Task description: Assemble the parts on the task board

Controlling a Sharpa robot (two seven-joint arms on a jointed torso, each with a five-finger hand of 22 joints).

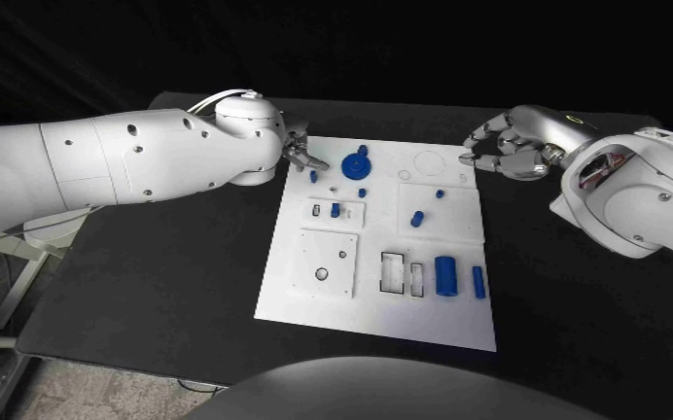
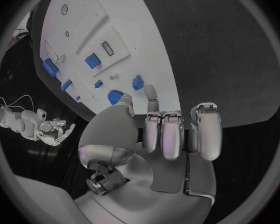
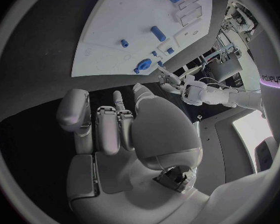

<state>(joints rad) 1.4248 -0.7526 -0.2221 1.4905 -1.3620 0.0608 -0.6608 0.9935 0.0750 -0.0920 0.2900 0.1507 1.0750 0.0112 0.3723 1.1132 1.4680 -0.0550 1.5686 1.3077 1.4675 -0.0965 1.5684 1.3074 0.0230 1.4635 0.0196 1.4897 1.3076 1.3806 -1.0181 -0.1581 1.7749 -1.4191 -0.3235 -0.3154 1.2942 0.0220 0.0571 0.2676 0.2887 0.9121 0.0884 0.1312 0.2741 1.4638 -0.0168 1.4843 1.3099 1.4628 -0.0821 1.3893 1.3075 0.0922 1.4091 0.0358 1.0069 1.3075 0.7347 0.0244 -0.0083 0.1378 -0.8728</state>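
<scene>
While the white task board lies flat in the middle of the black table, both hands are held at its far end, one at each corner. The left hand is seen at the far left corner of the board, its fingertips pointed toward a round blue part that sits just beside them; whether they touch it cannot be told. In the left wrist view the left hand's fingers are lined up side by side and bent forward, with nothing gripped between them. The right hand is held just beyond the far right corner of the board, above the table, its fingers curled inward around nothing. In the right wrist view those fingers are bent forward, clear of the palm.

Small blue parts are scattered over the board: a short peg near the round part, another to its right, a longer tilted piece in the middle, and a small one in a raised square plate on the left. At the near right, a large blue cylinder and a slimmer blue bar lie side by side, beside two rectangular recesses.
</scene>
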